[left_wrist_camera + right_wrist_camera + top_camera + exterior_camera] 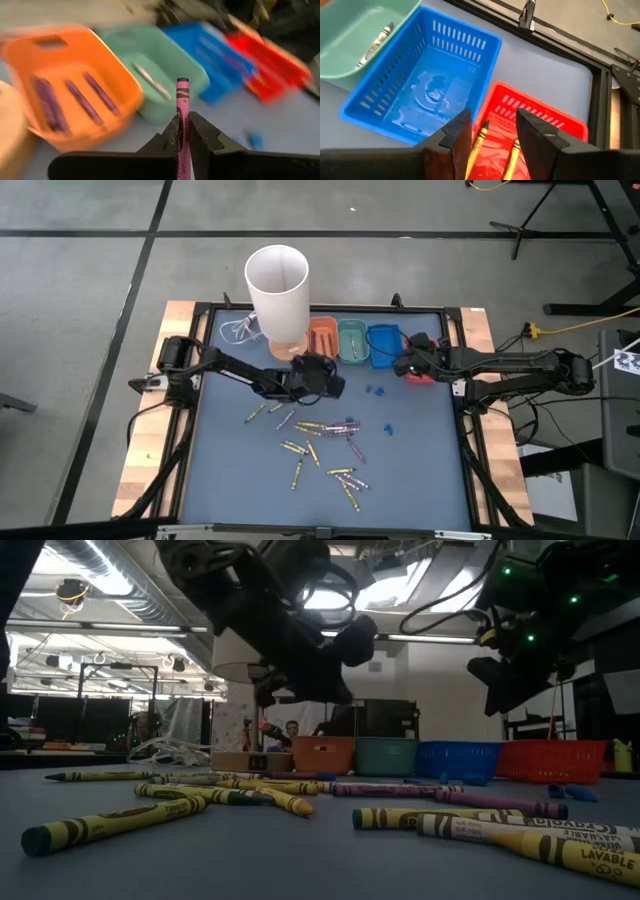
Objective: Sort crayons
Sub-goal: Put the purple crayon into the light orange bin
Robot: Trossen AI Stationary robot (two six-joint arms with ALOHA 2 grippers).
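The left claw (183, 134) pinches a pink crayon (182, 112) above the bench (230, 470), near the orange tray (75, 90). The right claw (492, 130) hangs spread over the red tray (555, 122) holding yellow crayons (479, 140).

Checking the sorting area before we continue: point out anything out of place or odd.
Small blue bits lie loose on the mat, in front of the blue basket; they look like fragments, not whole crayons. A white cup stands among the baskets.
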